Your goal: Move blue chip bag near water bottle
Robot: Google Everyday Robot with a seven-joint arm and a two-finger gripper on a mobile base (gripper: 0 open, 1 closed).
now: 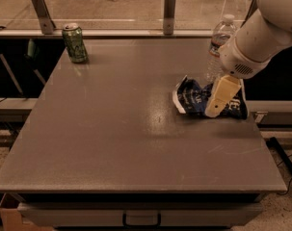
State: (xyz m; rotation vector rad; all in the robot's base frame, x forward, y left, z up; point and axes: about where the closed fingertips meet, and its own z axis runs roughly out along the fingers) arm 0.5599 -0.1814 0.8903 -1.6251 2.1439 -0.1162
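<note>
The blue chip bag (191, 98) lies crumpled on the right side of the grey table (112, 138), its white end turned to the left. The water bottle (219, 44), clear with a white cap, stands just behind it near the right edge, partly hidden by my arm. My gripper (214, 110) reaches down from the upper right over the middle of the bag and is open above it, with one cream finger (220, 94) lying across its front. The bag rests on the table close to the bottle.
A green drink can (75, 43) stands at the table's far left corner. A rail with two upright posts (169, 6) runs behind the table. The table's right edge is just beyond the bag.
</note>
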